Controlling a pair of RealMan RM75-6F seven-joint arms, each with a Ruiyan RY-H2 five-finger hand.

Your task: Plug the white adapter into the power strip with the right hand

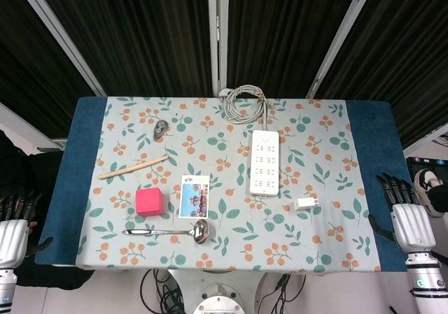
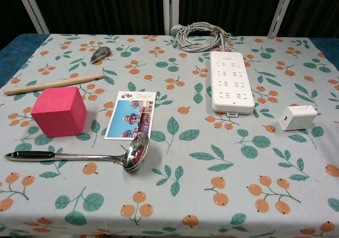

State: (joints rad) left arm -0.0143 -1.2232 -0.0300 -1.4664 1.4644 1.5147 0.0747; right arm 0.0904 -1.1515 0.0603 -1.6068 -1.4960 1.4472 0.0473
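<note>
Hardly any readable text here. Dark handwritten-style characters on the postcard (image 2: 130,115), at its upper left corner above the building picture, left of centre in the chest view; too small to make out. Faint reddish mark at the top end of the power strip (image 2: 231,81), upper right of centre, also illegible. Nothing legible on the white adapter (image 2: 297,117) at the right. Same postcard in the head view (image 1: 194,196): print far too small.

1. The head camera looks almost straight down from high above, taking in the whole tabletop (image 1: 84,160).
2. The chest camera sits low and near, facing forward.
3. Both share the tabletop's middle.
</note>
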